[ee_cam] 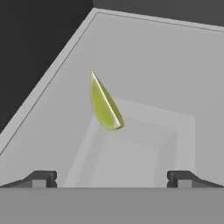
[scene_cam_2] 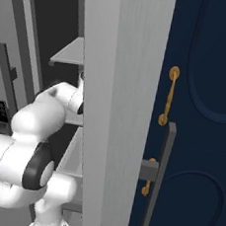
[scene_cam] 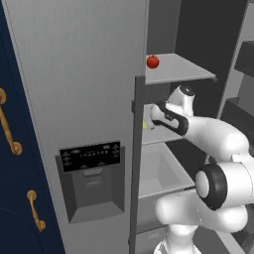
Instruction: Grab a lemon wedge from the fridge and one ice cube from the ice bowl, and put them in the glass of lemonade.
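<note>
The fridge (scene_cam: 74, 74) stands with its right door (scene_cam_2: 123, 86) swung open, and my arm reaches inside at the middle shelf. In the hand view the lemon wedge (ee_cam: 104, 105), small and yellow-green, lies on the pale grey shelf (ee_cam: 166, 74), ahead of my gripper (ee_cam: 111, 179) and slightly left of centre. Both fingertips (ee_cam: 43, 178) stand wide apart with nothing between them, so the gripper is open. From the left base view the lemon wedge (scene_cam: 145, 125) is a tiny yellow spot just left of my hand. The ice bowl and the glass of lemonade are out of view.
A small round red fruit (scene_cam: 153, 61) sits on the upper shelf (scene_cam: 178, 69). Below my arm is a grey drawer bin (scene_cam: 158, 171). The closed left door's edge (scene_cam: 139, 149) stands close on my left. Navy cabinets (scene_cam: 10, 149) with gold handles (scene_cam_2: 169, 94) flank the fridge.
</note>
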{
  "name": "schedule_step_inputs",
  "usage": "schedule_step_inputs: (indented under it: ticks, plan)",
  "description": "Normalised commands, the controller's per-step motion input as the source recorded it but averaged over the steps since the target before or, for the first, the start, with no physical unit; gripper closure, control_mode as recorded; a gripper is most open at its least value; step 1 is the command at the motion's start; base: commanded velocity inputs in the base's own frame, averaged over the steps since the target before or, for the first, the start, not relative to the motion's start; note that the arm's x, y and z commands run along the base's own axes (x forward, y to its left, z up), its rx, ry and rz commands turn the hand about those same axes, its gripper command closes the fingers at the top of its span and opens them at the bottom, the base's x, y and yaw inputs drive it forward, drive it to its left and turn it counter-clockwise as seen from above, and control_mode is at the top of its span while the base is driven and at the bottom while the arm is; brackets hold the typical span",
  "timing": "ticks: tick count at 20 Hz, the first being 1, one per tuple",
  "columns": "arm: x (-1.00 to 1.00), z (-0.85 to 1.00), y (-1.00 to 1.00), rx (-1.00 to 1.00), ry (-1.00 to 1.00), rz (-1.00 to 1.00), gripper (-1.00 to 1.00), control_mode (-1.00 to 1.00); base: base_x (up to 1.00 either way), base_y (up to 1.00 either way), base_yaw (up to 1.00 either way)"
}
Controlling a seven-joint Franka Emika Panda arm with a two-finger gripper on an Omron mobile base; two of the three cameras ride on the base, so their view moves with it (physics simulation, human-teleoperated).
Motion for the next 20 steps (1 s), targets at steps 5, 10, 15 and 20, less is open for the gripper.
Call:
schedule_step_inputs:
  ticks: [5,10,15,20]
  plan:
    - [0.93,-0.54,0.01,0.0,0.01,0.14,-1.0,-1.0,0.0,0.0,0.0]
    - [0.72,-0.15,0.0,0.0,0.0,0.13,-1.0,-1.0,0.0,0.0,0.0]
    - [0.43,0.17,0.01,0.0,0.04,0.11,-1.0,-1.0,0.0,0.0,0.0]
    - [-0.18,0.05,0.0,0.0,0.01,0.14,-1.0,-1.0,0.0,0.0,0.0]
